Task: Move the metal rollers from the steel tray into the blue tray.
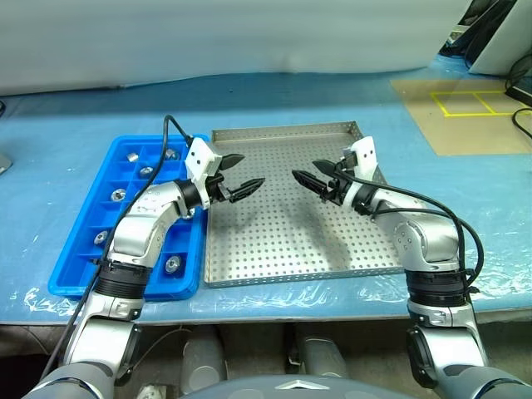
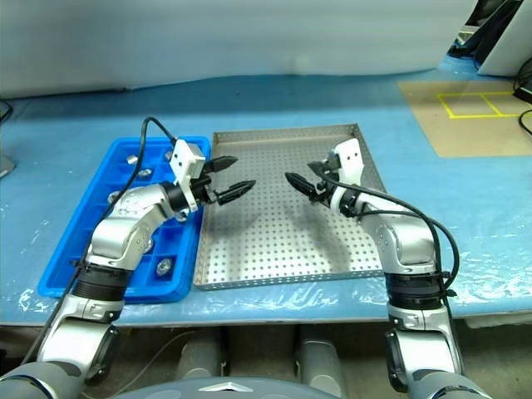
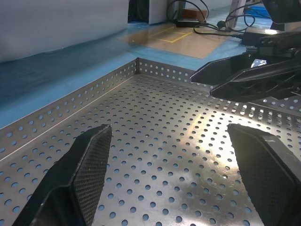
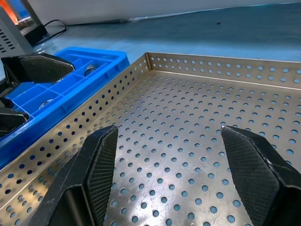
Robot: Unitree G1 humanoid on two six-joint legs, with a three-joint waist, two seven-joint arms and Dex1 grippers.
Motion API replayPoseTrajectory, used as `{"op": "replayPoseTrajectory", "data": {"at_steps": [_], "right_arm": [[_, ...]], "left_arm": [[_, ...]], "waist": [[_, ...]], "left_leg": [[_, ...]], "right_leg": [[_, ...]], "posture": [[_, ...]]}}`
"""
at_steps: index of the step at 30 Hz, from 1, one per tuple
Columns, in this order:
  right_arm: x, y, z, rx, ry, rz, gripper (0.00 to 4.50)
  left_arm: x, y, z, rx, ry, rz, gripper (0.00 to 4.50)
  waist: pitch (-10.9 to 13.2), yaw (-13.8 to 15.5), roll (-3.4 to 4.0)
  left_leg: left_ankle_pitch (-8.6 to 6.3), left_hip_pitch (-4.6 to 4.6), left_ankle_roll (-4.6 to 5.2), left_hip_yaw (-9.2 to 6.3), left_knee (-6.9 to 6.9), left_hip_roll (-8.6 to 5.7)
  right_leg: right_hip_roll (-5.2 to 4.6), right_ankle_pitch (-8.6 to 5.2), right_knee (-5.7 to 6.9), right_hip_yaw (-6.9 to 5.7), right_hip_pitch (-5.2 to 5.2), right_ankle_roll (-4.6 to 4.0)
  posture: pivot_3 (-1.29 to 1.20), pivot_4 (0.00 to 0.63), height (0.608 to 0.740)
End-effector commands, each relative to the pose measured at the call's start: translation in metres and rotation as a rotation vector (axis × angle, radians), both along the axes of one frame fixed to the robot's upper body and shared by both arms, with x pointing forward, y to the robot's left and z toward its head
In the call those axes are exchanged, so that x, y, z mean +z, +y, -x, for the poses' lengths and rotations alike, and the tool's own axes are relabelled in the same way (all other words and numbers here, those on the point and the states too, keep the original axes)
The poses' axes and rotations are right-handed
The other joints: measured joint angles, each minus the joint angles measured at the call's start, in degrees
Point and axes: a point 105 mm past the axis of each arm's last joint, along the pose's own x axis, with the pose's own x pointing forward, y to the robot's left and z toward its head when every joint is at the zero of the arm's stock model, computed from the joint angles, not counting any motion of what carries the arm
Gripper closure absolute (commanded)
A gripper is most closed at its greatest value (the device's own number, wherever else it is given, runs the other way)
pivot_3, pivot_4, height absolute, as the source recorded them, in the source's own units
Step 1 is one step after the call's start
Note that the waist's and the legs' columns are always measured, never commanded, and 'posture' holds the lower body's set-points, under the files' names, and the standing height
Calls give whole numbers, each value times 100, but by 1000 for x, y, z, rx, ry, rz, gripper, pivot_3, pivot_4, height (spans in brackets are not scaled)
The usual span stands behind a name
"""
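Both pincers (image 1: pixel 237 174) (image 1: pixel 314 178) wide open, empty.

You're looking at a long table (image 1: pixel 274 100) under a light-blue plastic sheet. At centre frame lies the perforated rectangular steel tray (image 1: pixel 291 237), the bright blue compartmented plastic tray (image 1: pixel 79 241) touching its left rim. A tan mat with yellow lines (image 1: pixel 465 116) sits upper right.

metal rollers (image 1: pixel 118 195) in blue tray (image 1: pixel 72 262), steel tray (image 1: pixel 283 241) bare

The steel tray (image 1: pixel 291 241) floor lies bare between its low rims. Above it, the left gripper (image 1: pixel 234 176) and right gripper (image 1: pixel 314 177) face each other, a gap between.
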Motion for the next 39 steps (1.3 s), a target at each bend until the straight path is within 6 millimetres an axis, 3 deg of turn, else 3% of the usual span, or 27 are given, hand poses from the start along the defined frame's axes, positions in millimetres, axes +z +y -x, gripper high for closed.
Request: {"op": "replayPoseTrajectory", "data": {"at_steps": [1, 11, 29, 34, 39], "right_arm": [[14, 3, 4, 25, -55, -17, 866], [14, 12, 2, 57, -55, -18, 866], [12, 27, 0, 112, -47, -32, 866], [3, 28, 5, 122, -21, -27, 866], [8, 28, 2, 128, -31, -31, 866]], "left_arm": [[3, 2, 0, 7, -43, -7, 355], [-8, 10, 5, 39, -41, -10, 355], [4, 13, 15, 57, -47, -16, 355], [6, 16, 15, 59, -45, -22, 355], [9, 8, 17, 48, -46, -18, 355]], "waist": [[0, 1, 0], [0, 7, 0], [0, 16, 1], [0, 25, 1], [1, 22, 1]], "left_leg": [[0, 0, 0, 0, 0, 0], [0, 0, 0, 0, -1, 1], [0, -2, 0, 0, -5, 1], [0, -2, 0, 0, -5, 1], [0, -2, 0, 0, -5, 1]], "right_leg": [[0, 0, 0, 0, 0, 0], [0, 0, -1, -1, 0, 0], [0, 0, -5, -2, -1, 0], [-1, 0, -5, -2, -1, 0], [-1, 0, -6, -2, -2, 0]], "posture": [[-130, 150, 740], [-98, 150, 740], [-60, 150, 740], [-49, 150, 740], [-50, 150, 740]]}}
